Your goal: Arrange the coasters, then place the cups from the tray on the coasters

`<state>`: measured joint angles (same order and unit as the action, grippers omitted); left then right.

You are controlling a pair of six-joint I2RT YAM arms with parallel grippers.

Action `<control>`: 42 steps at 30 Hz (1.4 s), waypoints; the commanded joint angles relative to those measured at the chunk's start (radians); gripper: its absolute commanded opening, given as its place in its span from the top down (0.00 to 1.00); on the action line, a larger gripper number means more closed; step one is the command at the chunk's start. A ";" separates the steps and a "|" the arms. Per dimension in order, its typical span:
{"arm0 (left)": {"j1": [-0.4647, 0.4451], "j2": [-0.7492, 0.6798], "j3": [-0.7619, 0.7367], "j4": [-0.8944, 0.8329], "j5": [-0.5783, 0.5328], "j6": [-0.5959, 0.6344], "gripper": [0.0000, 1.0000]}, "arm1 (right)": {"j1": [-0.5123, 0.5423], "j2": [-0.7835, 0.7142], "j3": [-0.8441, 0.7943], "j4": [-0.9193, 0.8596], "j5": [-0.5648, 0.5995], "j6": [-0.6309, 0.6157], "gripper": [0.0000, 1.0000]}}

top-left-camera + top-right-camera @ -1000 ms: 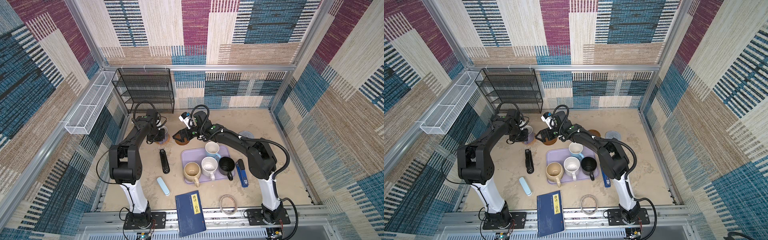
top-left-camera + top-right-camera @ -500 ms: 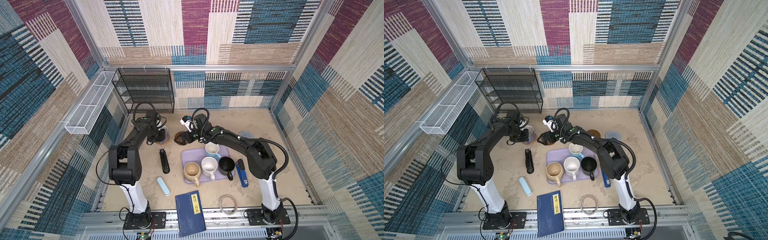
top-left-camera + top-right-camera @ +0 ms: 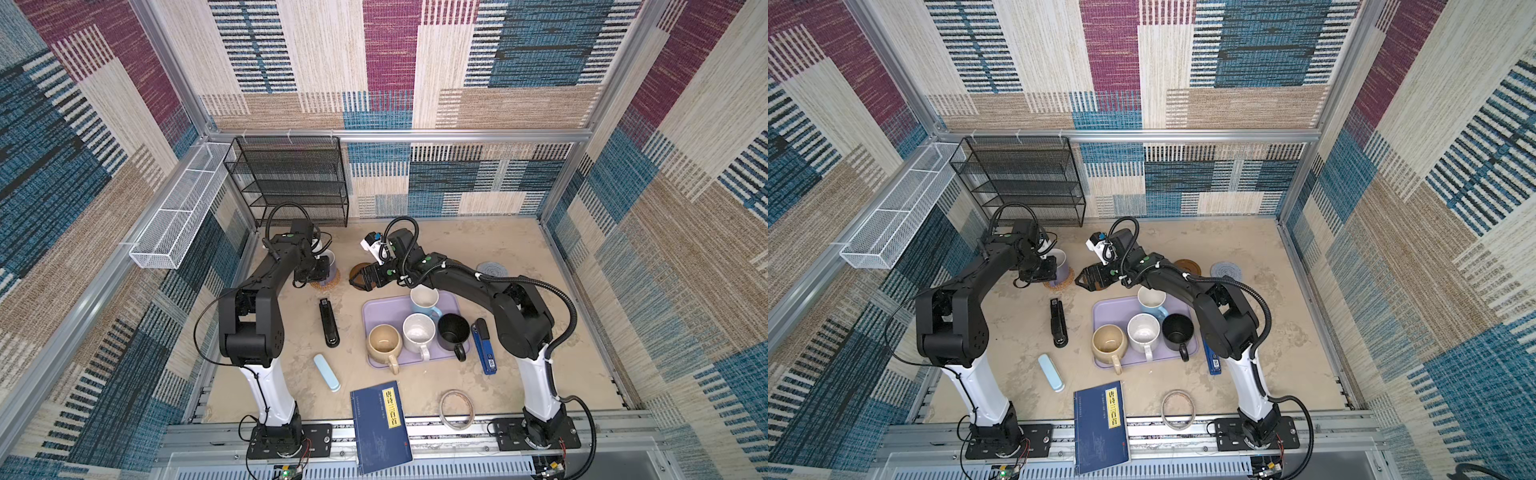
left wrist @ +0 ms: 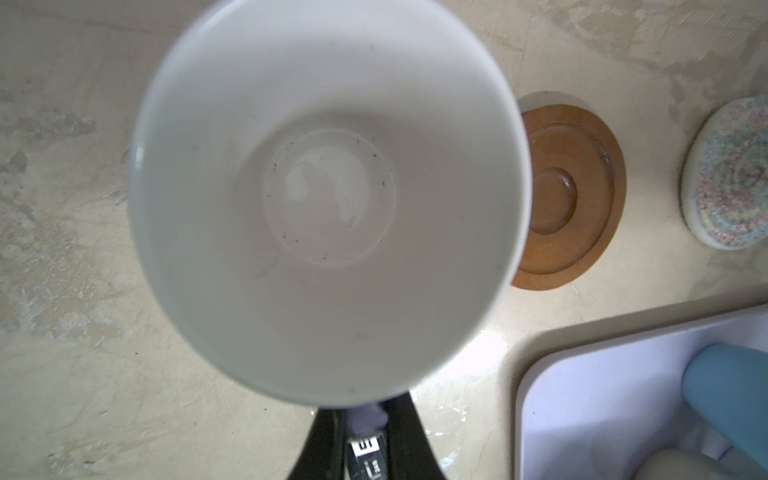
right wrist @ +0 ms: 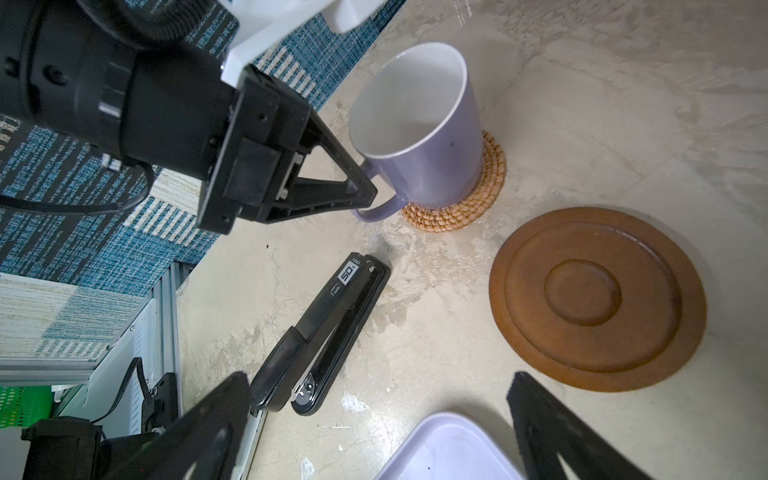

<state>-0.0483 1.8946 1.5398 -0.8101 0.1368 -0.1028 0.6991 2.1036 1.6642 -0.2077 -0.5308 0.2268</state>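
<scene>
The lilac cup (image 5: 424, 137) stands upright on the tan rattan coaster (image 5: 465, 199) at the back left; both show in a top view, cup (image 3: 330, 259) on coaster (image 3: 328, 283). My left gripper (image 5: 370, 195) is shut on the cup's handle. My right gripper (image 5: 378, 378) hangs open and empty above the table between a dark brown coaster (image 5: 598, 299) and the tray (image 3: 376, 309). On the tray stand the light blue (image 3: 424, 301), speckled white (image 3: 417, 332), beige (image 3: 384, 340) and black (image 3: 453, 331) cups. A second brown coaster (image 3: 1187, 266) and the grey-blue woven coaster (image 3: 1227, 270) lie at the back right.
A black stapler (image 3: 328, 322) lies left of the tray, with a pale blue case (image 3: 326, 372) nearer the front. A blue stapler (image 3: 484, 347) lies right of the tray. A dark blue book (image 3: 380, 426) and a clear tape ring (image 3: 456, 408) sit at the front edge. A black wire rack (image 3: 291, 178) stands at the back.
The right arm has shifted slightly toward the front, its gripper still open. The left gripper stays shut on the lilac cup at the rattan coaster.
</scene>
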 commanded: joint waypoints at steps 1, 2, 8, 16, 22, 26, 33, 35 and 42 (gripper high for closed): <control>0.002 0.000 -0.004 0.051 0.025 0.015 1.00 | 0.002 -0.001 0.005 0.001 0.011 -0.009 0.01; 0.002 0.005 -0.004 0.051 0.026 0.015 1.00 | 0.002 -0.001 0.008 -0.002 0.014 -0.010 0.01; 0.003 0.001 -0.032 0.079 0.011 0.005 1.00 | 0.002 0.009 0.036 -0.018 0.012 -0.019 0.01; 0.005 -0.004 -0.057 0.071 -0.008 0.016 1.00 | 0.003 0.017 0.045 -0.025 0.008 -0.019 0.01; 0.010 -0.015 -0.079 0.086 -0.008 -0.007 0.57 | 0.002 0.008 0.036 -0.029 0.014 -0.026 0.01; 0.010 -0.025 -0.091 0.099 0.009 -0.019 0.36 | 0.002 -0.003 0.029 -0.029 0.023 -0.028 0.01; 0.010 -0.121 -0.125 0.097 -0.017 -0.049 0.01 | 0.004 -0.072 -0.003 -0.046 0.146 -0.012 0.00; 0.009 -0.158 -0.137 0.098 -0.025 -0.069 0.01 | 0.004 -0.096 -0.004 -0.066 0.189 -0.015 0.01; 0.008 -0.312 -0.178 0.082 0.003 -0.126 0.01 | 0.004 -0.154 -0.020 -0.102 0.277 -0.029 0.01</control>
<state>-0.0395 1.6253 1.3712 -0.7216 0.1341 -0.1806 0.7010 1.9705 1.6535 -0.2920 -0.3195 0.2085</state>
